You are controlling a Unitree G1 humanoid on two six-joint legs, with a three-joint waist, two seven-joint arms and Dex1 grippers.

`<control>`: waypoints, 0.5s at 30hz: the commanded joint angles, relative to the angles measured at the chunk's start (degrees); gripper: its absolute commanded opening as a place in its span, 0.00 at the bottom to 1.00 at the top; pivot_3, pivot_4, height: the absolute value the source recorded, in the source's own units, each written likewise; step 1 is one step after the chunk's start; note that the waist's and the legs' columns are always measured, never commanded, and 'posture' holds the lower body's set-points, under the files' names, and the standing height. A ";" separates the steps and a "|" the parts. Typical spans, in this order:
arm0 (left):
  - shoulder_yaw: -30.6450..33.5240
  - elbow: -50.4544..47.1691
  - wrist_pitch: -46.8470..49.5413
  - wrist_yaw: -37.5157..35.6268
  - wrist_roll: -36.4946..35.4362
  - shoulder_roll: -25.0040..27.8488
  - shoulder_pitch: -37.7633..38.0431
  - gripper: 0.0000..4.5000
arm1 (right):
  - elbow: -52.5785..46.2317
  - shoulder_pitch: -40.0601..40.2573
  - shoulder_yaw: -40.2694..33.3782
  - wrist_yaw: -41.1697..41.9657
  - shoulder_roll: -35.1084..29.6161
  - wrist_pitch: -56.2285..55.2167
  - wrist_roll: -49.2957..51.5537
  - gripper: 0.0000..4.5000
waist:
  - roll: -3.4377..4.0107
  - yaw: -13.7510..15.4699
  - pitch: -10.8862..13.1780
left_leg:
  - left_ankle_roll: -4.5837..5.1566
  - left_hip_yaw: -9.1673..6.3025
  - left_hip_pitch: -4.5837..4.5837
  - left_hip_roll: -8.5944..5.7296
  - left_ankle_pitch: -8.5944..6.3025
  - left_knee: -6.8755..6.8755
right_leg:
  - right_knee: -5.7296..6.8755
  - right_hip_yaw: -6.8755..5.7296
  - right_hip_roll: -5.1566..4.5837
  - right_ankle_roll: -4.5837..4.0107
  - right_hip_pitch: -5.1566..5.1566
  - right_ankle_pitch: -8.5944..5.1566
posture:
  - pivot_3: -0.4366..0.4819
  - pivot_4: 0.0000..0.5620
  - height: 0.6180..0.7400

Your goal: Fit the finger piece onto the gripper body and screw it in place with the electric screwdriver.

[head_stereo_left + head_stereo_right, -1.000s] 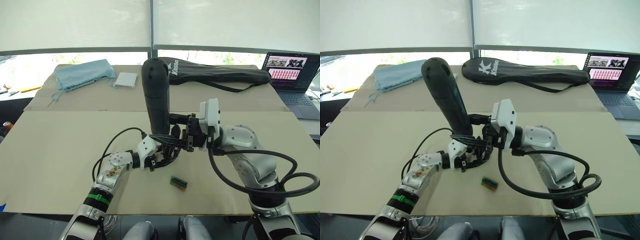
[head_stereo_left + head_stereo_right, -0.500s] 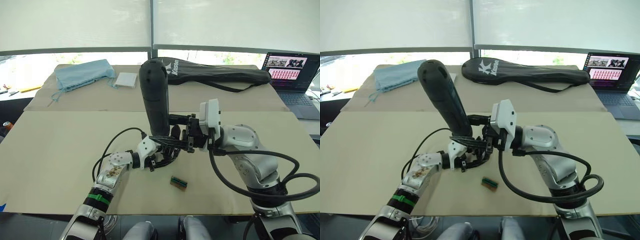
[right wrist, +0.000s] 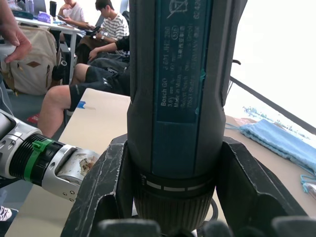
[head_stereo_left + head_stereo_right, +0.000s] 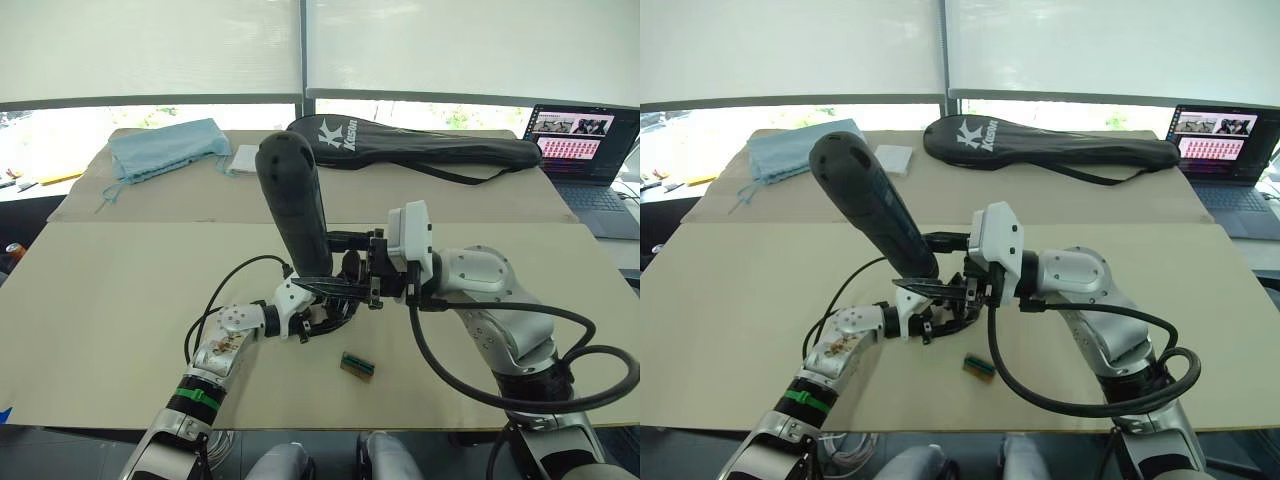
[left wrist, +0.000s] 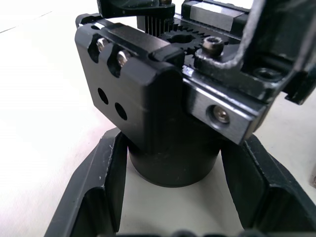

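Near edge of the tabletop (image 4: pixel 100 330), just R of centre: small green-brown block (image 4: pixel 357 365) lying flat, apart from the rest.

Behind it, mid-table: left gripper (image 4: pixel 318 312) w/ its two fingers (image 5: pixel 98 192) either side of the round base of the gripper body (image 5: pixel 163 118). Fingers are closed against both sides of the base in the wrist view, so it's gripped. Body stands upright on the table, black block on top w/ two screw heads and two holes on its face. Finger piece: can't pick it out among the black parts there.

Right gripper (image 4: pixel 965 290) clamped on the electric screwdriver (image 4: pixel 295 210), fingers (image 3: pixel 106 182) pressed to both sides of the barrel just above the collar. Driver tip down over the gripper body, rounded end up, tilted toward the L side. Bit hidden.

Far side: blue cloth (image 4: pixel 165 147) at far-L corner, white pad (image 4: pixel 248 158) beside it, long black racket bag (image 4: pixel 430 150) along far edge, laptop (image 4: pixel 585 160) at far-R corner.
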 commanded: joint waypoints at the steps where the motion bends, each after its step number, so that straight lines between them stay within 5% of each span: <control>1: -2.37 1.06 2.02 -0.91 0.79 0.06 2.01 0.50 | -3.32 -2.28 -1.04 0.20 -0.08 -0.76 1.01 0.42 | 0.00 0.01 0.00 | 0.00 0.00 0.00 0.00 0.00 0.00 | 0.00 0.00 0.00 0.00 0.00 0.00 | 0.48 0.27 1.00; 15: -2.56 1.50 1.92 -1.04 0.86 -0.16 1.75 0.50 | -3.13 -1.88 -1.13 0.83 -1.41 -1.27 0.45 0.42 | 0.00 0.01 0.00 | 0.00 0.00 0.00 0.00 0.00 0.00 | -0.01 0.01 0.00 0.00 0.00 0.00 | 0.48 0.27 1.00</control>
